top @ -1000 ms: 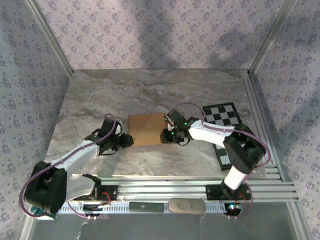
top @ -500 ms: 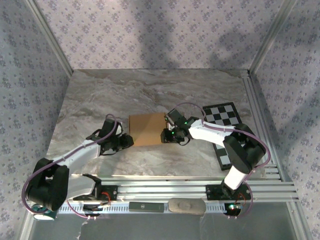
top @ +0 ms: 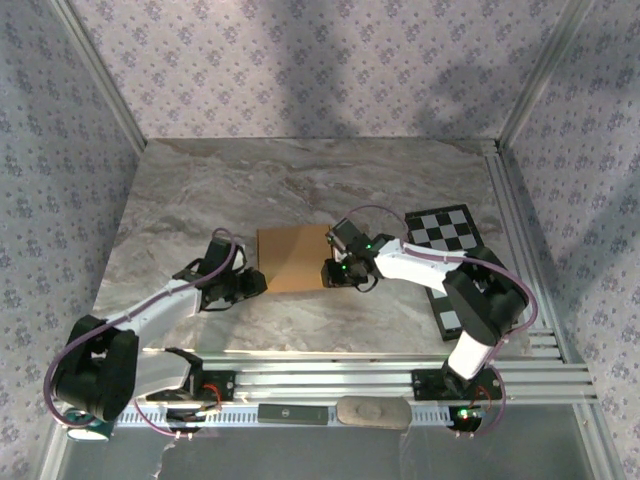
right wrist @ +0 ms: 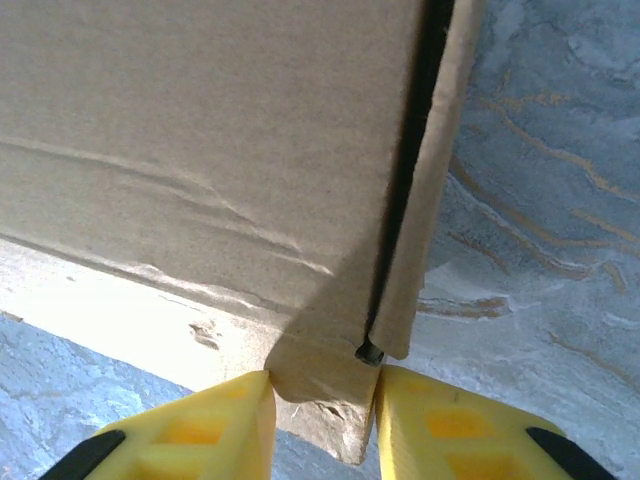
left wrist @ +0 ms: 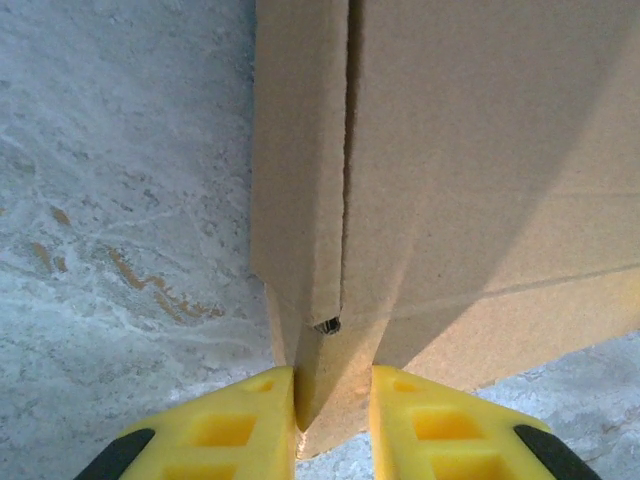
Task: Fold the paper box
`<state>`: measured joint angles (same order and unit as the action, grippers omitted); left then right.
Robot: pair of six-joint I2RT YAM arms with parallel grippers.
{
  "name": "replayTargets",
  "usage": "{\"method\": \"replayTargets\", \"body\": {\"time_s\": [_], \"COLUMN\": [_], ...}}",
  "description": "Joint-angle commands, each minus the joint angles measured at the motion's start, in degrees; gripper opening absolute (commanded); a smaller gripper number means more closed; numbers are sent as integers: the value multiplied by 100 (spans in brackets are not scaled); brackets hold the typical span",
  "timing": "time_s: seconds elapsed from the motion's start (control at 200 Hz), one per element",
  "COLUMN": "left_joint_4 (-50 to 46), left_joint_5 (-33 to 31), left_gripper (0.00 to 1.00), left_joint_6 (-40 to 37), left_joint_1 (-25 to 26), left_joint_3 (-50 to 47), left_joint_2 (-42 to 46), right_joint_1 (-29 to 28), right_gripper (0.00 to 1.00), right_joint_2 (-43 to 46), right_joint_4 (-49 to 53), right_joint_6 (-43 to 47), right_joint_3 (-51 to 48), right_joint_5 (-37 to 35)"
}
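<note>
Item 1: paper box [top: 292, 258], plain tan-brown cardboard, flat rectangular form; lies near the middle of the grey-veined marble tabletop [top: 200, 190], between the two arms; the left wrist view shows its near left corner [left wrist: 450, 180] with a narrow side flap folded along a crease and a small open gap at the flap's lower end; the right wrist view shows the opposite near corner [right wrist: 200, 150] with a like flap along a dark slit, and faint wrinkles across the broad panel.

Item 2: left gripper [top: 255, 283], black body with yellow fingers [left wrist: 240, 420]; set at the box's left near corner; jaws nearly closed, pinching a thin cardboard corner [left wrist: 333, 385] that touches both pads.

Item 3: right gripper [top: 328, 272], same make, yellow fingers [right wrist: 440, 430]; set at the box's right near corner; jaws drawn in narrow, clamped on the cardboard tab [right wrist: 322, 390] that fills the gap between them.

Item 4: black-and-white checkered board [top: 447, 232], flat; lies at the right edge of the tabletop, apart from the box, partly under the right arm.

Item 5: silver aluminium rail frame [top: 350, 375] along the near edge, carrying both arm bases.
</note>
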<state>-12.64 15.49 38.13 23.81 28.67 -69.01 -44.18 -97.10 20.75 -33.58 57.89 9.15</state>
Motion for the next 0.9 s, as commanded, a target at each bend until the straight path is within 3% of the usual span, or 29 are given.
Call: {"method": "replayTargets", "body": {"time_s": [0.0,0.455,0.894], "left_joint_4": [34,-98,-213], "left_joint_5": [-189,-534,-685], "left_gripper": [23,20,28], "left_joint_6": [-113,-305,-501], "left_joint_1": [61,118,110], "left_joint_3": [-45,126,424], "left_joint_2": [-143,-106,-156], "right_joint_1": [-62,-74,88], "right_gripper": [28,27,32], "right_joint_2": [-125,-181,-167], "right_joint_4": [188,98,103], "right_joint_6": [123,300,545], "right_joint_3": [67,223,414], "right_joint_5": [-247,-372,-273]}}
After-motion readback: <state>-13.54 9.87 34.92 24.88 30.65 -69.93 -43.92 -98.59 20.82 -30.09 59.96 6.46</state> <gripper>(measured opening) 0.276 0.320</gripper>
